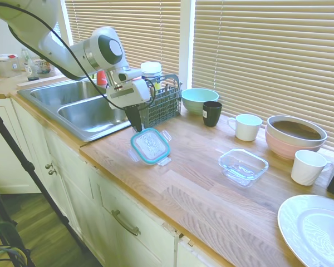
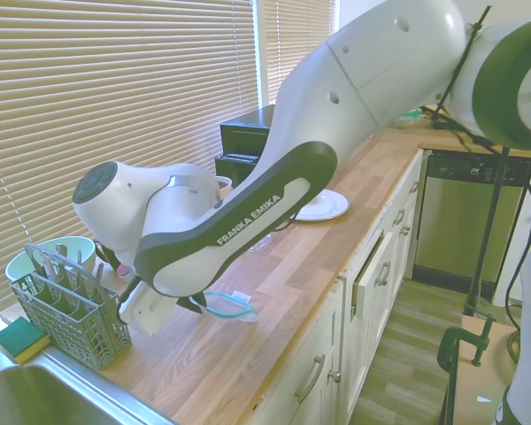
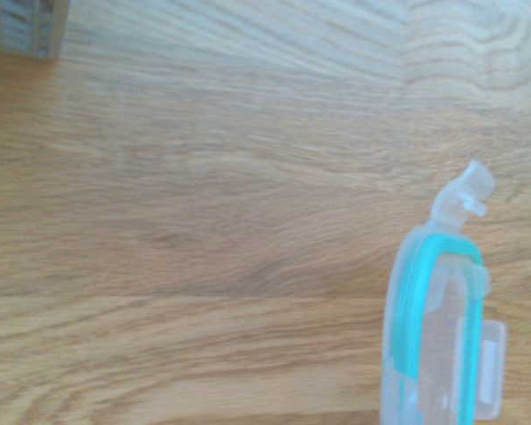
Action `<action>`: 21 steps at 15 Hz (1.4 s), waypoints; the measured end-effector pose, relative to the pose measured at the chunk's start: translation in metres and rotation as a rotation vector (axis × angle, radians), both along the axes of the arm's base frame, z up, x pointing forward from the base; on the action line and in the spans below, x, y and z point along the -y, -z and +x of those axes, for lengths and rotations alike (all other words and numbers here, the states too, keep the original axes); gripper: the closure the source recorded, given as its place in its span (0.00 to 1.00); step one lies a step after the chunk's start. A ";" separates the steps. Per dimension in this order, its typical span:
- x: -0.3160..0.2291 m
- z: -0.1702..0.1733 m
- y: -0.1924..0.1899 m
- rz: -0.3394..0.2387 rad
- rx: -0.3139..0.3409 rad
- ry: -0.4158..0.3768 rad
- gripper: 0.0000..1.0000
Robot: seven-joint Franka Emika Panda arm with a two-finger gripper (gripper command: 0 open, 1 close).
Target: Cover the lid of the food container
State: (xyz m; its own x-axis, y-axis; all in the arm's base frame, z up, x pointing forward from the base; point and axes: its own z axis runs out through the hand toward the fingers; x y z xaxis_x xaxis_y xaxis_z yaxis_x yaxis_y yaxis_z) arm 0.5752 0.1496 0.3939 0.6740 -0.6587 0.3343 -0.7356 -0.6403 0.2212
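The lid [image 1: 150, 146], clear with a teal rim and snap tabs, hangs tilted just above the wooden counter [image 1: 200, 194], a little in front of the sink's corner. My gripper [image 1: 136, 128] is shut on its far-left edge, fingers pointing down. From the other side, the lid [image 2: 227, 305] sticks out from the gripper [image 2: 191, 306] under the arm. In the wrist view the lid [image 3: 434, 328] shows edge-on over the wood. The food container [image 1: 243, 165], a clear glass dish, stands open and empty on the counter well to the right of the lid.
A grey cutlery basket [image 1: 161, 103] stands right behind the gripper, beside the steel sink [image 1: 83, 108]. Further right are a mint bowl [image 1: 199, 100], a black cup [image 1: 212, 113], two white mugs [image 1: 246, 127], a pink bowl [image 1: 295, 136] and a white plate [image 1: 312, 228].
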 end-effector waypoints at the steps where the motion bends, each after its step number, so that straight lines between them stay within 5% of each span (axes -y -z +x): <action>1: 0.003 -0.002 -0.011 0.012 0.008 0.000 1.00; 11: 0.047 -0.017 -0.089 0.130 0.061 -0.010 1.00; 21: 0.118 -0.003 -0.130 0.174 0.113 0.056 1.00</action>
State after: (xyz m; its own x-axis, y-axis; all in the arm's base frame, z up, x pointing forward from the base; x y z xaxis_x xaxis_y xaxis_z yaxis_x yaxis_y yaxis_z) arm 0.5721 0.0313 0.5235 0.5991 -0.7486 0.2842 -0.7851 -0.6189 0.0248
